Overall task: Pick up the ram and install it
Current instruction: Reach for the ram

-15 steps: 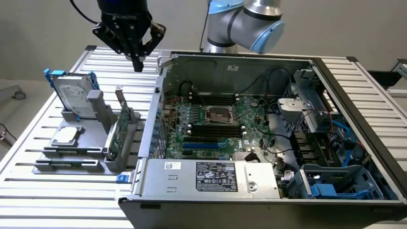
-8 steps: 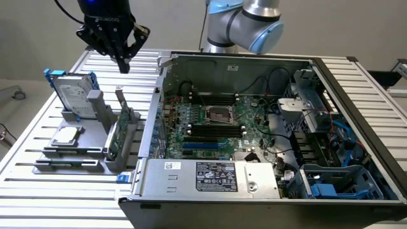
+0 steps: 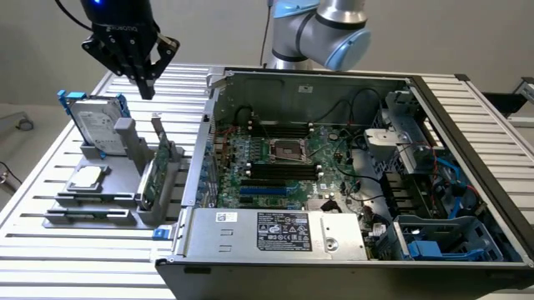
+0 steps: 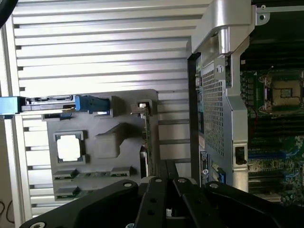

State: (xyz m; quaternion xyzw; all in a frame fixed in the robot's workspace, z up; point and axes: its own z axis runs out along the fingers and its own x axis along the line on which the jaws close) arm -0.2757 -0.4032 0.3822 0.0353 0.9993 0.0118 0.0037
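Claw: the gripper (image 3: 149, 90) (image 4: 166, 171) hangs in the air with its black fingers drawn together to a point and nothing between them.
Claw position: in the exterior view it is at 12 o'clock from the grey holder (image 3: 121, 187) (image 4: 114, 142), well above it and touching nothing.
Ram: the ram (image 3: 94, 197) (image 4: 66, 174) sits on edge in a slot at the holder's near end, at 6 o'clock from the CPU chip (image 3: 87, 178) (image 4: 70, 147). A second dark stick lies in the next slot, nearer the camera.
Other parts on the holder: the hard drive (image 3: 94, 122) (image 4: 47, 100) stands upright at 12 o'clock from the CPU chip; the expansion card (image 3: 159, 165) (image 4: 147, 137) stands at 3 o'clock.
Computer case: the open case (image 3: 204, 144) lies at 3 o'clock from the holder on the slatted table (image 3: 50, 262).
Motherboard: black memory slots (image 3: 284, 170) run at 6 o'clock from the CPU socket (image 3: 288, 149).
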